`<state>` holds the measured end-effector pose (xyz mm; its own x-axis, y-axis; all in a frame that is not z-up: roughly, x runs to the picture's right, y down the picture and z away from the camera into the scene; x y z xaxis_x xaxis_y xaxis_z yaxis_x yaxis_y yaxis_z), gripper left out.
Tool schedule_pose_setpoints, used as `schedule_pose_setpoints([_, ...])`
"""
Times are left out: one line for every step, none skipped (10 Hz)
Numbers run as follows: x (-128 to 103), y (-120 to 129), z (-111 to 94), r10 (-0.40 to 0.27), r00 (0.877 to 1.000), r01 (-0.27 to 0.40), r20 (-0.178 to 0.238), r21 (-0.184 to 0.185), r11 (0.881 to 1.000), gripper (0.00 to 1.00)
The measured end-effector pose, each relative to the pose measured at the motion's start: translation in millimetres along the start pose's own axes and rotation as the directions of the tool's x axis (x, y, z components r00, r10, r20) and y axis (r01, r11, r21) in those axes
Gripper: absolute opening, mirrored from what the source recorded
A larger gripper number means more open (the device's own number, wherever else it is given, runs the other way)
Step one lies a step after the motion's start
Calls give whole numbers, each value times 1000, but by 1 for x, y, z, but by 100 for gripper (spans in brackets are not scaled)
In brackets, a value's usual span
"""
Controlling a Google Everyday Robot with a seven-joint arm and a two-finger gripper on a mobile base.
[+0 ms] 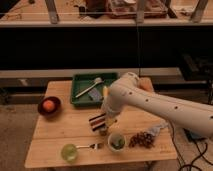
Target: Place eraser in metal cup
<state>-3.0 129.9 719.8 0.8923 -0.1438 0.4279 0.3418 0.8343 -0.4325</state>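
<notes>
The eraser point(97, 121), a dark block with reddish and pale stripes, sticks out to the left of my gripper point(107, 121) at the middle of the wooden table point(55, 135). It sits tilted, well above the table. The gripper reaches down from the white arm point(155, 102) that comes in from the right, and it appears shut on the eraser. The metal cup point(103, 131) is mostly hidden under the eraser and gripper. Only a grey bit of it shows right below them.
A green tray point(80, 79) with utensils stands at the back. A dark bowl with an orange point(49, 106) is at the left. A green cup point(69, 151), a fork point(91, 146), a white cup with green contents point(116, 141) and a brown cluster point(142, 138) line the front.
</notes>
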Motion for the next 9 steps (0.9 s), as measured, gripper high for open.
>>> schedule_pose_setpoints([1,1,3,2,1000,-2,0,-4,1000,14])
schedule_pose_setpoints([4,1,8,9,1000,-9,-3,-5,1000,14])
schedule_pose_setpoints([6,2,12,13,1000,-13,-9,-5,1000,14])
schedule_pose_setpoints([8,2,14,15,1000,-15,-13,-6,1000,15])
schedule_pose_setpoints([8,1,17,17,1000,-17,-18,-7,1000,21])
schedule_pose_setpoints([9,1,20,20,1000,-20,-22,-8,1000,33])
schedule_pose_setpoints([9,1,20,23,999,-23,-27,-7,1000,43])
schedule_pose_setpoints([10,2,21,25,999,-25,-29,-8,1000,52])
schedule_pose_setpoints([9,2,22,24,999,-24,-31,-9,1000,63])
